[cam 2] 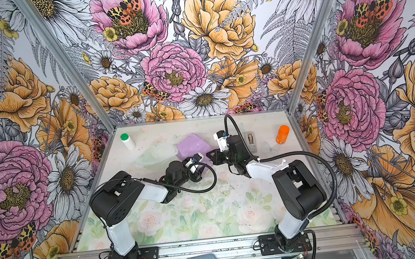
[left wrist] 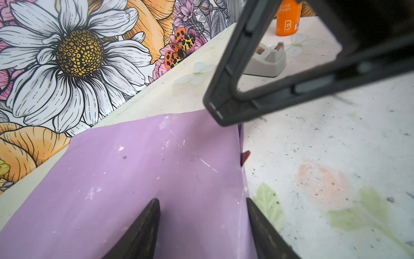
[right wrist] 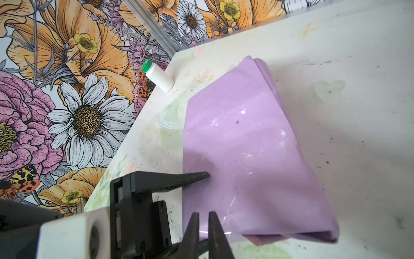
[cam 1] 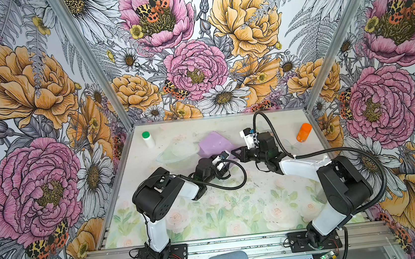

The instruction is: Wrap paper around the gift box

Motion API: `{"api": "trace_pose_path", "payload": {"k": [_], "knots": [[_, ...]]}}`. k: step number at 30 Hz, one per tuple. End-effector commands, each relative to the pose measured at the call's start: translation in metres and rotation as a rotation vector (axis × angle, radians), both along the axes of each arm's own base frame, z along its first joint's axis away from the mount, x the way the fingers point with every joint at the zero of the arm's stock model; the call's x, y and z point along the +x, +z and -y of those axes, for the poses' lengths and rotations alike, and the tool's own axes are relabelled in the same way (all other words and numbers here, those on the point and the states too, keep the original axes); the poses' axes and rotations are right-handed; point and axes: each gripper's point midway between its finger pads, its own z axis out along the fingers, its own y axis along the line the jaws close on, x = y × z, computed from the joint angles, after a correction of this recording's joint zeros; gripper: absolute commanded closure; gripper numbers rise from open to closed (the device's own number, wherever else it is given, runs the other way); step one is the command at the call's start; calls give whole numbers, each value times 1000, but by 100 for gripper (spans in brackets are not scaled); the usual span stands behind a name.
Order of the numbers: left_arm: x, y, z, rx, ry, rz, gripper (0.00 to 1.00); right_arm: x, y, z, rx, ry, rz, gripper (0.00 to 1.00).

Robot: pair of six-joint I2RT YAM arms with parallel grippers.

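Note:
The paper (cam 1: 215,142), looking lilac, is folded over a low blocky bulk at the back middle of the table. It shows in both top views (cam 2: 192,145). The gift box is hidden under it. My left gripper (left wrist: 201,200) reaches in from the near side. Its fingers (right wrist: 195,176) press the paper-covered bulk from two sides. My right gripper (right wrist: 202,214) hovers at the paper's near right corner (left wrist: 215,111). Its jaws stand together but for a narrow slit, with nothing between them. A glint of clear tape lies on the paper by its tips.
A grey tape dispenser (left wrist: 266,62) and an orange bottle (cam 1: 304,132) stand at the back right. At the back left is a white bottle with a green cap (cam 1: 147,139). A pale green table print lies left of the paper.

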Motion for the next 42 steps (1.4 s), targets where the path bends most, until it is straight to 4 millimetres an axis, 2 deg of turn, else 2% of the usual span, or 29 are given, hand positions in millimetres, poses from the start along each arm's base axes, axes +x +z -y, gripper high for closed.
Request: {"api": "trace_pose_path", "payload": {"k": [1, 13, 18, 22, 25, 27, 28, 29, 32, 37, 42], "knots": [[-28, -80, -23, 130, 11, -265, 41, -6, -16, 4, -37, 0, -30, 91], [-28, -79, -23, 129, 13, -263, 41, -3, -39, -20, -13, 64, -78, 97], [-28, -78, -23, 127, 12, -261, 41, 5, -58, -17, -52, 28, -113, 98], [-28, -69, -21, 114, 14, -245, 39, 3, -45, -17, -36, 34, -89, 97], [-27, -49, -19, 86, 21, -215, 33, -1, -21, -11, -48, 25, -41, 89], [-26, -22, -18, 51, 33, -178, 23, -4, -5, -3, -75, 13, -8, 83], [-26, -12, -19, 40, 40, -168, 5, -5, 1, 0, -88, 7, 3, 80], [-26, -1, -19, 27, 45, -158, 1, -4, 6, 4, -105, -3, 8, 76], [-27, 34, -24, -21, 65, -118, 1, 4, 13, 16, -180, -29, -8, 63], [-33, 79, -39, -90, 121, -105, 1, 34, -2, 27, -278, -49, -92, 47], [-36, 93, -74, -152, 276, -196, 1, 57, -30, 18, -302, -7, -172, 45]]}}
